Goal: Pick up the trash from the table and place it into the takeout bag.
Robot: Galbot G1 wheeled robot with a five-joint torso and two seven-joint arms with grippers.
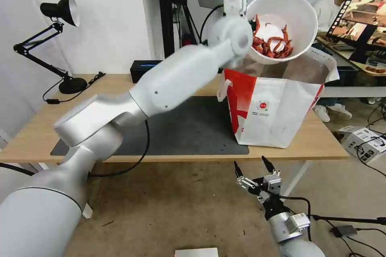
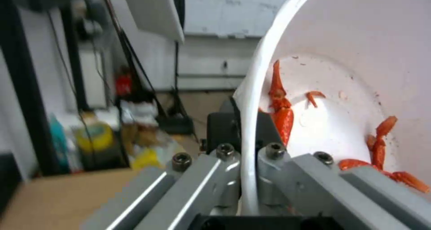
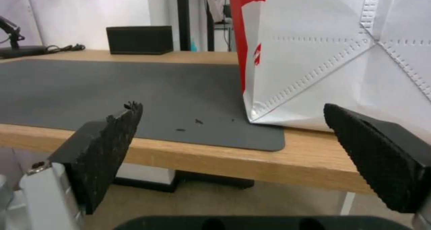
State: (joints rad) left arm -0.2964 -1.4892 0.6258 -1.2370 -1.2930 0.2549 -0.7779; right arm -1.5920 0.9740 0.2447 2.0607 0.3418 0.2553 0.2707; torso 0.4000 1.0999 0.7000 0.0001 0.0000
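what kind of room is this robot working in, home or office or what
Most likely an office or lab workspace, not a home. A long light-wood table on white legs carries a dark grey mat and a black desk lamp, and behind it stands another desk with a monitor. Loose cables cross the bare floor.

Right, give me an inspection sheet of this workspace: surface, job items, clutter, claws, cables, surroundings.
Surface: light-wood table with a dark grey mat; a few dark specks on the mat near the bag.
Job's things: white bowl with red food scraps, tilted above the open takeout bag, which stands at the mat's right end.
Clutter: black box and black desk lamp at the table's far side.
Claws: left claw shut on the bowl's rim, held over the bag; right claw open, low in front of the table edge.
Cables: lamp cord on the table; more cables on the floor at right.
Surroundings: white wall, a monitor and another desk behind.
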